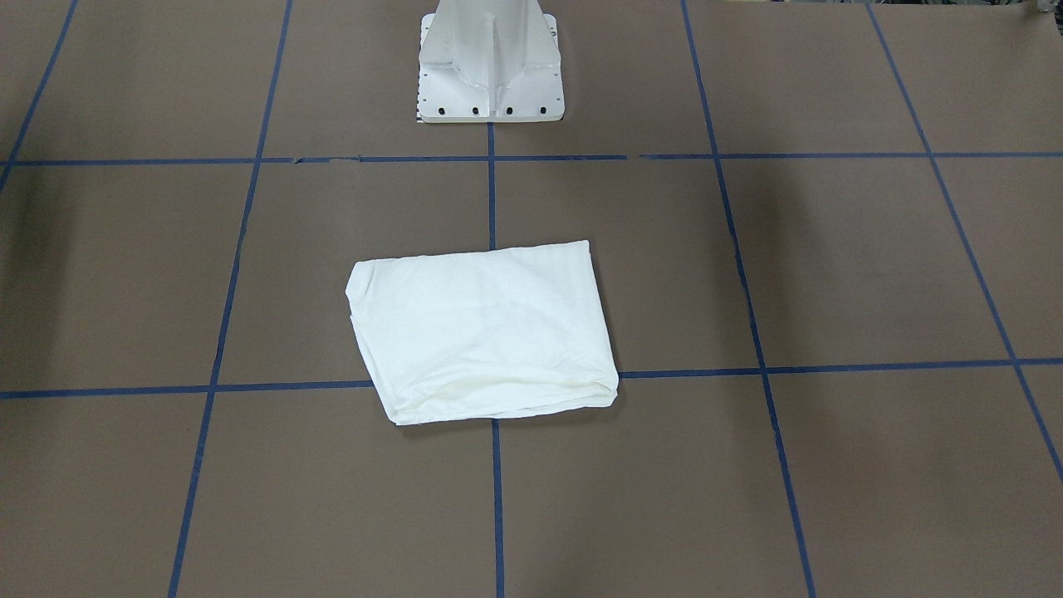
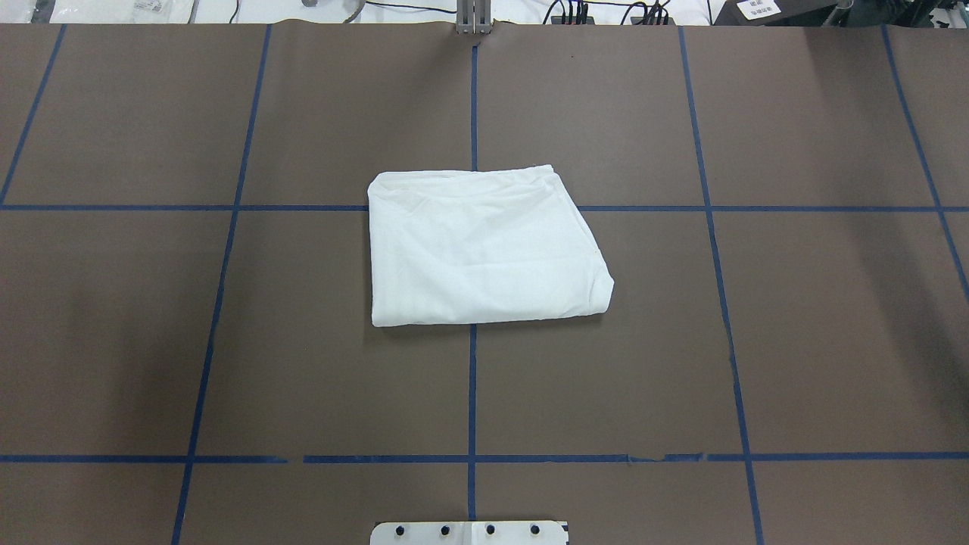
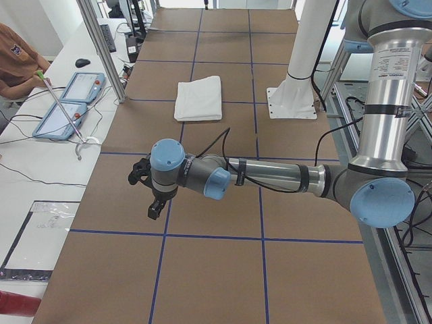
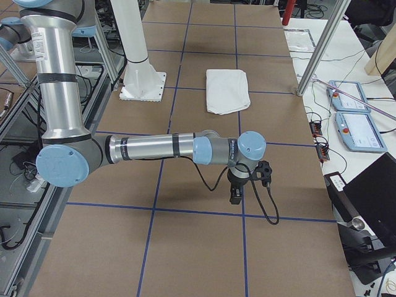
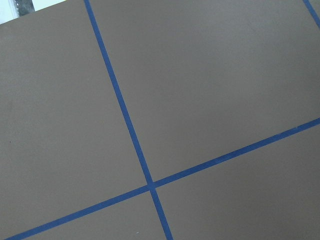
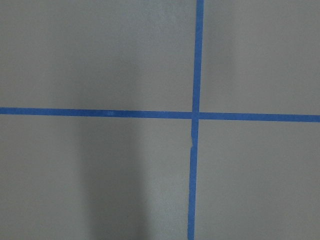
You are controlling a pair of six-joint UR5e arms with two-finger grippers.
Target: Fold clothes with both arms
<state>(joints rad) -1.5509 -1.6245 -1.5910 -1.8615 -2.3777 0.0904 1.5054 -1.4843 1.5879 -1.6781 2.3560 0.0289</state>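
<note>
The white shirt (image 2: 481,246) lies folded into a compact rectangle at the middle of the brown table, also shown in the front-facing view (image 1: 486,328) and far off in both side views (image 3: 199,98) (image 4: 227,90). Neither arm touches it. My left gripper (image 3: 145,192) hangs over the table well away from the shirt at the left end; my right gripper (image 4: 244,182) does the same at the right end. They show only in the side views, so I cannot tell whether they are open or shut. Both wrist views show only table and tape.
Blue tape lines grid the brown table (image 2: 227,341). The white pedestal base (image 1: 490,62) stands at the robot's edge. Past the far edge stand metal posts (image 3: 101,47), blue tablets (image 3: 71,101) on a white bench, and a person's arm (image 3: 17,61).
</note>
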